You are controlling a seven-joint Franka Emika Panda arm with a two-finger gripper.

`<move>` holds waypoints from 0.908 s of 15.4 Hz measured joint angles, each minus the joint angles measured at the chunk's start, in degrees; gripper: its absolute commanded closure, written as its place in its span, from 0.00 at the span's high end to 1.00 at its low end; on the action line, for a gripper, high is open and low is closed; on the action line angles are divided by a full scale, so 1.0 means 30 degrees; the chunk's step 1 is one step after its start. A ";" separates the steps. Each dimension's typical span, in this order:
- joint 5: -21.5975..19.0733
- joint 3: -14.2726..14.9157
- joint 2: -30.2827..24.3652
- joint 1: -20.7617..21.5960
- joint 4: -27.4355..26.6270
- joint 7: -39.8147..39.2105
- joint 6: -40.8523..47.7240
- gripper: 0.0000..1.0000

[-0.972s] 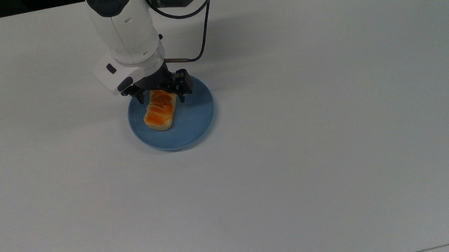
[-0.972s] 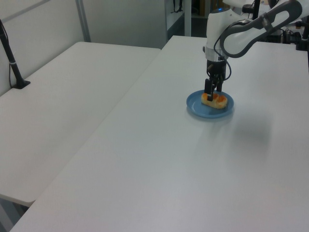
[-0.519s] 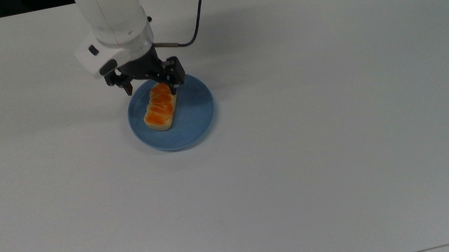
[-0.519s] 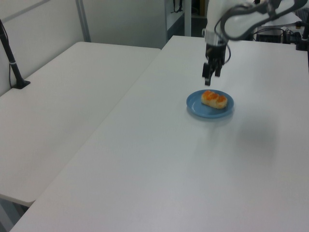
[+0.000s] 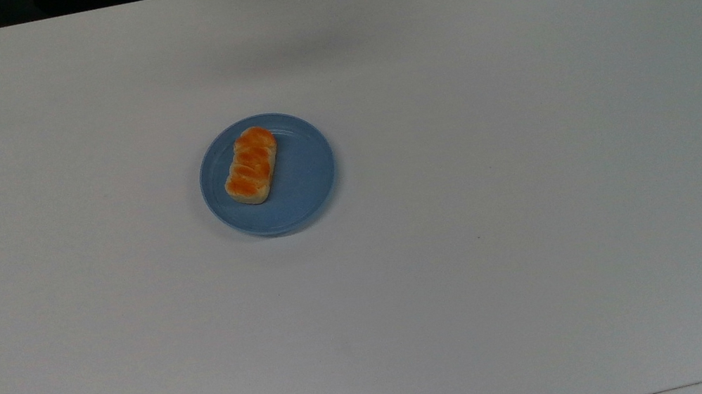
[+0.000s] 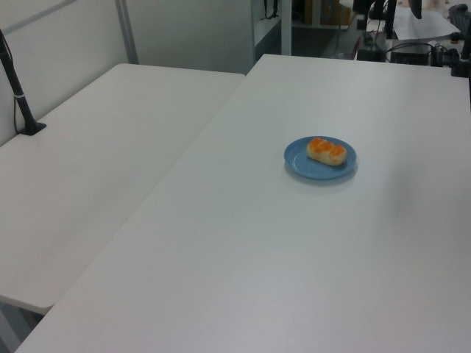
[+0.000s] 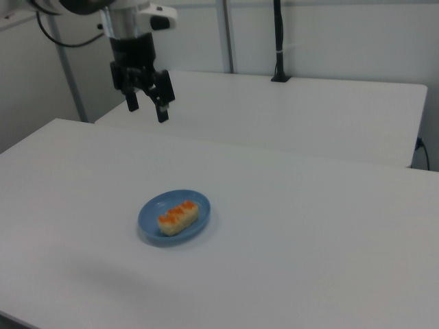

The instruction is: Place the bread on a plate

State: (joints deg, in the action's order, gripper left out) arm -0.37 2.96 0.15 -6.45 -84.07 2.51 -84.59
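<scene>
Gripper (image 7: 146,107) high above table, fingers apart, bread (image 5: 251,166) on plate (image 5: 309,182)

Arm noted in the right view, upper left: white glossy casing on the last link, with a dark grey band at the joint above. A white block-shaped flange is seen at the wrist, a small dark mark on its side. Black cable looped beside the link. Below the flange a black hand body is mounted, from which the gripper (image 7: 145,103) is formed: two black fingers (image 7: 162,104), blocky, well parted. In the top view a white rounded base edge with a bluish rim is seen at the top.
</scene>
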 measured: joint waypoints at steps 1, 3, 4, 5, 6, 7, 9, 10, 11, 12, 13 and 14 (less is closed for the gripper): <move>0.0000 0.0612 -0.0296 0.0663 0.0047 0.0000 0.0117 1.00; 0.0000 0.2140 -0.0673 0.2181 0.0052 -0.0111 0.0141 1.00; 0.0000 0.2943 -0.0745 0.2804 0.0051 -0.0490 0.0141 1.00; 0.0000 0.3266 -0.0718 0.2961 0.0046 -0.0694 0.0138 1.00; -0.0002 0.3356 -0.0671 0.2975 0.0038 -0.0708 -0.0005 1.00; -0.0029 0.3367 -0.0615 0.2989 0.0020 -0.0615 -0.0354 1.00; -0.0052 0.3335 -0.0400 0.3200 -0.0069 -0.0101 -0.1608 1.00; -0.0055 0.3180 -0.0258 0.3267 -0.0131 0.0195 -0.2053 1.00; -0.0054 0.2920 -0.0097 0.3275 -0.0205 0.0470 -0.2516 1.00; -0.0054 0.2583 0.0104 0.3298 -0.0273 0.0813 -0.3006 1.00; -0.0054 0.2414 0.0198 0.3312 -0.0311 0.0918 -0.3107 1.00; -0.0054 0.2238 0.0262 0.3321 -0.0364 0.0961 -0.3114 1.00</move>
State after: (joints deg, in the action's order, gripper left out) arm -0.53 9.68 0.93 3.52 -85.16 5.40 -93.93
